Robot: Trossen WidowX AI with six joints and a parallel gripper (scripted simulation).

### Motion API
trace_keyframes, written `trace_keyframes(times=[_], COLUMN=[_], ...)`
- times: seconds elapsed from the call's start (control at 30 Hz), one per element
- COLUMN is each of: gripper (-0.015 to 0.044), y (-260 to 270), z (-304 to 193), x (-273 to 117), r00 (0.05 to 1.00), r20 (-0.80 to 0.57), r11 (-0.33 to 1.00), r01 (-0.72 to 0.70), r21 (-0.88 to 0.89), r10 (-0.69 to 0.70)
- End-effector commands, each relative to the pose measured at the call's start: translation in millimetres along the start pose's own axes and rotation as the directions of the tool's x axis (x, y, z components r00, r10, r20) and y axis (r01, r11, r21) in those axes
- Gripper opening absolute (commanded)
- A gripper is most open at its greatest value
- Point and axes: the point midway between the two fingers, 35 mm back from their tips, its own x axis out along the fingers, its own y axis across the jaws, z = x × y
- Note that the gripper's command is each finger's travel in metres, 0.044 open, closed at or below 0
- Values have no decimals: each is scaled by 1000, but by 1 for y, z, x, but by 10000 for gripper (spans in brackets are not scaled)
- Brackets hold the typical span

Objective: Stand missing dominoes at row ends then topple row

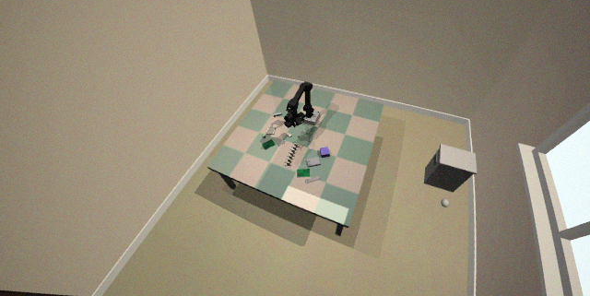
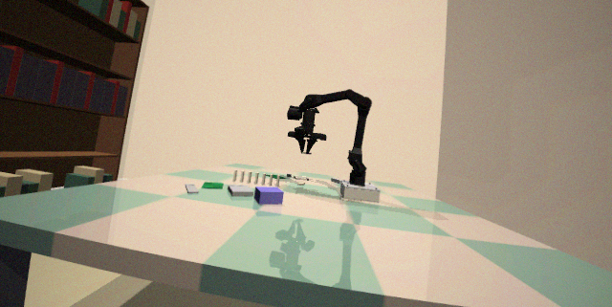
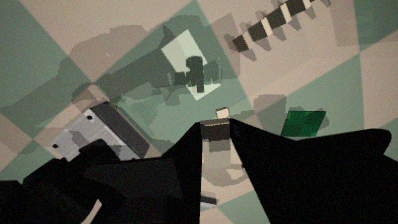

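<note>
My gripper is shut on a domino, dark on its near face with a paler edge. It hangs well above the table, between the robot base and the near end of the row. The standing row of several thin dominoes is upright and evenly spaced. Another small cream piece, apparently a loose domino, lies on the table beyond the fingertips in the wrist view. The held domino is too small to make out in the top and exterior views.
A purple box, a grey box and a green flat piece lie on one side of the row. A dark green piece lies on the other. The robot base stands behind.
</note>
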Motion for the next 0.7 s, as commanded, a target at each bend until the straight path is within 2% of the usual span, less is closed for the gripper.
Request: trace_keyframes(times=[0.0,0.1,0.23,0.67], gripper=[107,107,107,107], y=[10,18,30,54], z=[27,43,64,99], x=[-2,-2,-2,-2], r00=[1000,1000,1000,1000], r20=[-1,8,17,12], r11=[936,833,629,240], r01=[-1,-8,-19,-13], r21=[351,554,777,971], r10=[2,5,10,9])
